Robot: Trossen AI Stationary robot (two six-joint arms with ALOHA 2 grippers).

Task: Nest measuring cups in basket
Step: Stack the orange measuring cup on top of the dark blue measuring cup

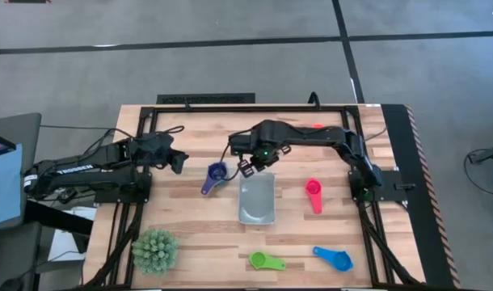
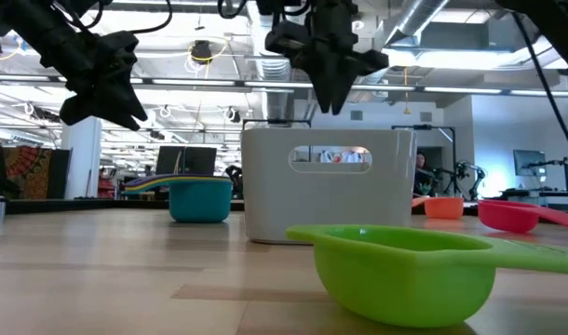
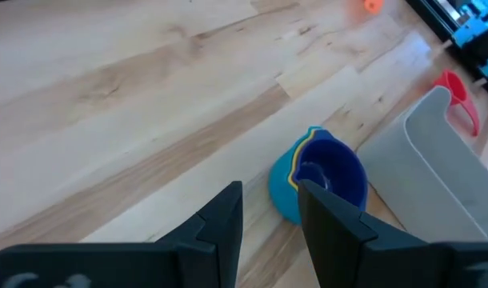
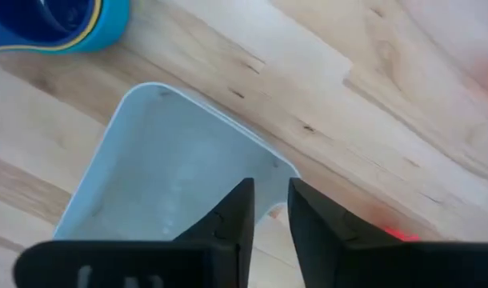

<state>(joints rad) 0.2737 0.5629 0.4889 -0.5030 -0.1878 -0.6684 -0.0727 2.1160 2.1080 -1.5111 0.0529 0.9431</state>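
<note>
The grey basket [image 1: 257,202] sits empty near the middle of the worktop [image 1: 190,129]. A stack of nested cups [image 1: 216,174], purple inside yellow inside teal, lies at its 10 o'clock, just beside its far-left corner. The pink cup [image 1: 313,193] lies at its 3 o'clock, the green cup [image 1: 265,260] at 6 and the blue cup [image 1: 335,258] at 5, all well apart. An orange cup [image 2: 443,207] shows at the far edge, just past the right arm.

The right end effector [image 1: 249,167] hangs above the basket's far rim, fingers a narrow gap apart, holding nothing. The left end effector [image 1: 176,161] waits at the stack's 9 o'clock, fingers slightly apart and empty.

Likely risks:
- Descending here, the right fingers could strike the rim and push the light basket.
- That basket could bump the stack and unseat its cups.
- Such a narrow gap may not straddle a handle.
</note>
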